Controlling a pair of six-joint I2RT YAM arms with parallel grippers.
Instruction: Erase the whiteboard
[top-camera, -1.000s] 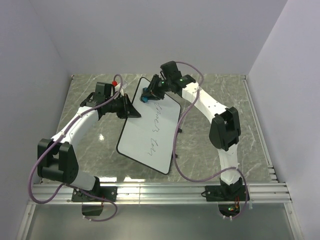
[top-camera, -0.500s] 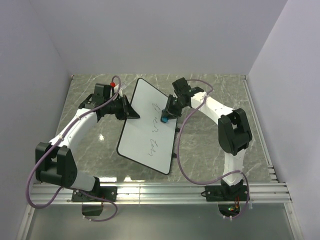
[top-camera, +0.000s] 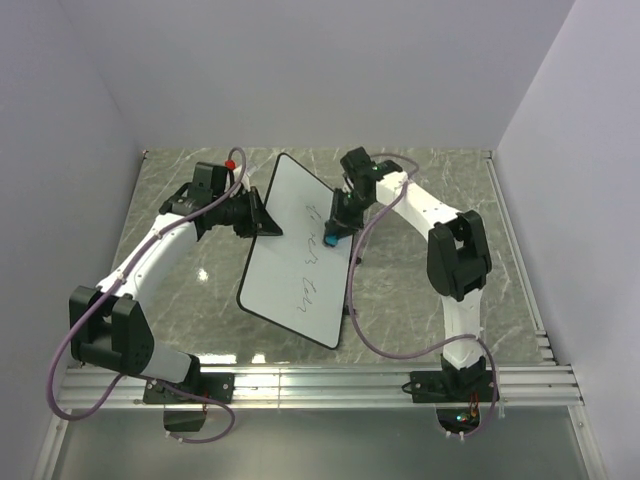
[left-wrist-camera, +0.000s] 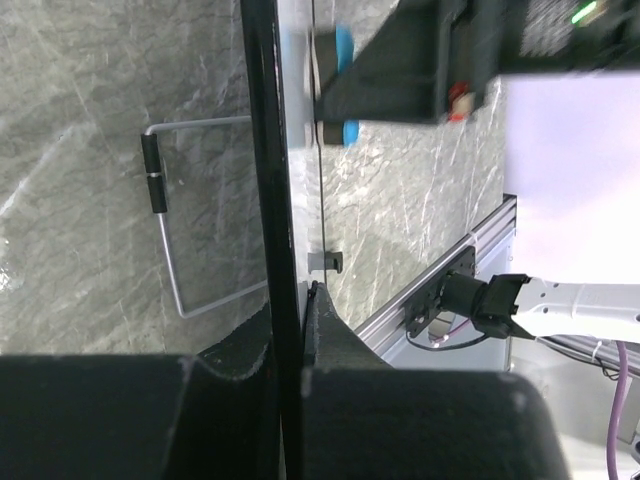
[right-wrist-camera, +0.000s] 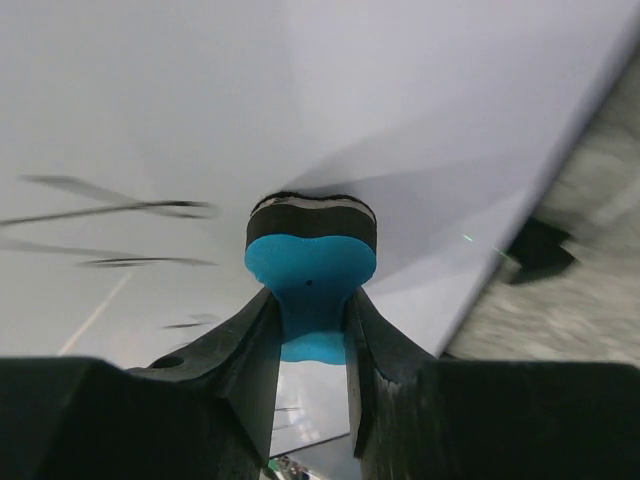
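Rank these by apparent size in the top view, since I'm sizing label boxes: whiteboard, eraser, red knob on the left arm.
1. whiteboard
2. eraser
3. red knob, only slightly smaller than the eraser; both look tiny.

Smooth glossy white whiteboard (top-camera: 300, 255) with a thin shiny black plastic rim, eraser (right-wrist-camera: 311, 265) of matt blue foam-like plastic backed with dark felt, polished grey marble-look table (top-camera: 510, 290) catching glare, ribbed bare-metal rail (top-camera: 320, 378)

The grey marbled table (top-camera: 400, 290) carries the whiteboard (top-camera: 290, 265).
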